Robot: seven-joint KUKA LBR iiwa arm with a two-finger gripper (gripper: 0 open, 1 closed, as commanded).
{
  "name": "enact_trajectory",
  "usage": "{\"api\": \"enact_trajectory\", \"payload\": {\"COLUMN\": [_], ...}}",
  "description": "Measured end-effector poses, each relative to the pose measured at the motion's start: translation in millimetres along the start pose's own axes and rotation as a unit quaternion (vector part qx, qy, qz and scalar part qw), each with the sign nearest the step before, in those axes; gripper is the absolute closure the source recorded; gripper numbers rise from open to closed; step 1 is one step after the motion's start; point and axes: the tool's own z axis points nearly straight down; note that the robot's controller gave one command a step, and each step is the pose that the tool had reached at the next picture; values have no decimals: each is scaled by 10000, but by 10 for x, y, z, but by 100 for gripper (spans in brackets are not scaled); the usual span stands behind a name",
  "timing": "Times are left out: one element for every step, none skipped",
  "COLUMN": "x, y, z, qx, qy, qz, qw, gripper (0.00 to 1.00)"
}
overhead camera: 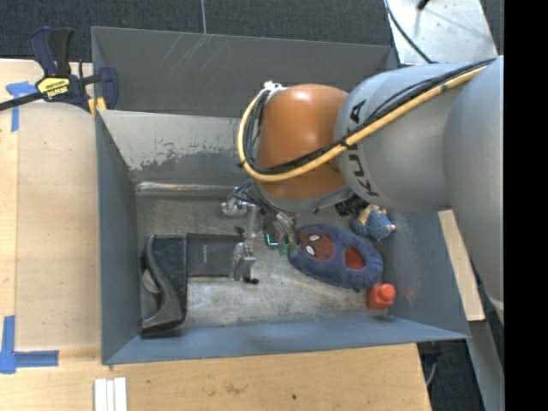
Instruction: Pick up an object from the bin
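The gripper is seen at the frame's centre, over the right end of a black flat object. A blue slipper is seen just right of it.

A robotics lab: a cabled KUKA arm over a grey metal bin

Flat black rectangular slab, level on the bin floor, left of centre.
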Motion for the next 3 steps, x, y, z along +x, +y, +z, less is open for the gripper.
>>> {"api": "enact_trajectory", "payload": {"x": [-235,-280,-67], "y": [-112,-102,-172], "z": [694,621,-1017], "qx": [-9,-26,3], "qy": [-66,-149,-85], "qz": [-160,-152,-1607], "qw": [9998,9998,9870], "gripper": [0,100,100]}}
